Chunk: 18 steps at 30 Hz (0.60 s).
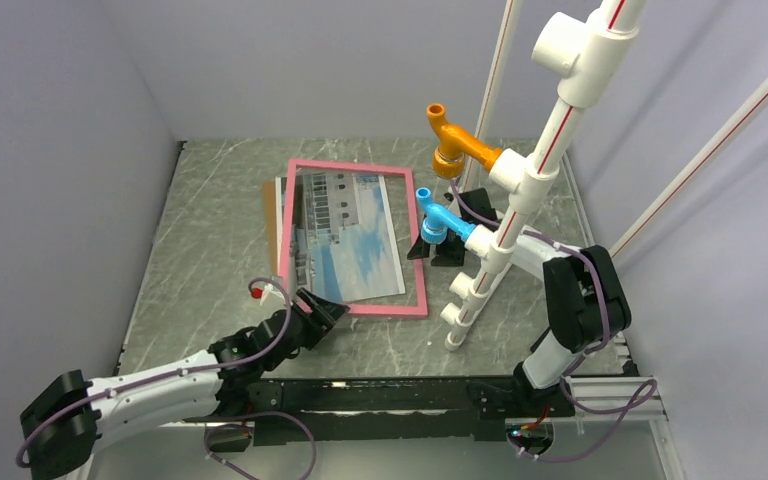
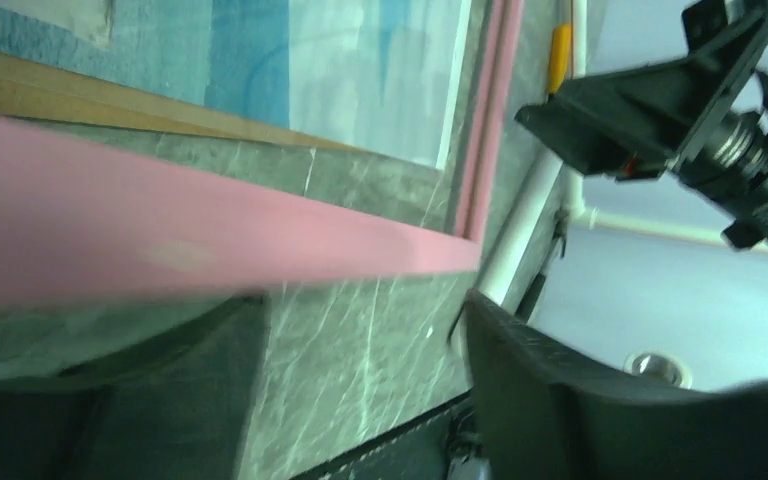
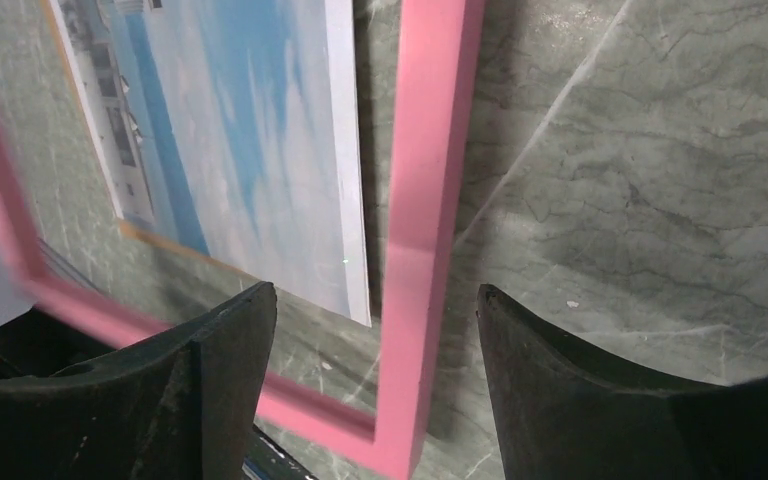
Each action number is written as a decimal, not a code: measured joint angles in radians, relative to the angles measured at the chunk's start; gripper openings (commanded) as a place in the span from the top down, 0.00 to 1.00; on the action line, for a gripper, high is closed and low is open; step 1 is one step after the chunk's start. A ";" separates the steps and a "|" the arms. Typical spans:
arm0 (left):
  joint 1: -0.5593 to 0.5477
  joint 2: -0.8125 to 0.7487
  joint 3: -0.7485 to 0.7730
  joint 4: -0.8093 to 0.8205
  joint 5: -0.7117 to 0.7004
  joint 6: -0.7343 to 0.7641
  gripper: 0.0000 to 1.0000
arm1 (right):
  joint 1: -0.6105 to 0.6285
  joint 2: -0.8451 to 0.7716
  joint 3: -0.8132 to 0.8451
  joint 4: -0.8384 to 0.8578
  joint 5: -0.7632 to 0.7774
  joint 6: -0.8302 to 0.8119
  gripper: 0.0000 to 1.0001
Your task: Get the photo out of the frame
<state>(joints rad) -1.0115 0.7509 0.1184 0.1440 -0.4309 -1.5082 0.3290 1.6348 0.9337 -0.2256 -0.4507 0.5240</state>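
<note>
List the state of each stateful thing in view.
pink frame: lying around photo, ungripped
photo: image up, loose, skewed inside frame
backing board: under photo, edge poking past frame
left end effector: open, at frame corner
right end effector: open, above frame edge

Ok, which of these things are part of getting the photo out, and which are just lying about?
Job:
photo
pink frame
left gripper, at the frame's near-left corner

Lying about:
brown backing board, under the photo
white pipe stand
orange fitting
blue fitting
</note>
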 measured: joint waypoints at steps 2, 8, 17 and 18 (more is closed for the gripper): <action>0.000 -0.054 0.016 -0.089 0.037 0.020 0.01 | 0.000 0.003 0.000 -0.001 0.002 -0.003 0.25; 0.007 -0.118 0.077 -0.336 0.166 0.087 0.03 | 0.000 0.013 0.000 0.002 0.013 -0.013 0.25; 0.208 0.005 0.480 -0.752 0.261 0.526 0.01 | 0.012 0.028 0.000 -0.007 0.058 -0.028 0.28; 0.271 0.042 0.534 -0.772 0.285 0.589 0.01 | 0.014 0.028 0.000 -0.008 0.066 -0.028 0.29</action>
<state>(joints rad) -0.7403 0.7929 0.6525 -0.6277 -0.1463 -0.9192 0.3435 1.6627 0.9337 -0.2337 -0.3851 0.4961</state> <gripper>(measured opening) 0.994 0.725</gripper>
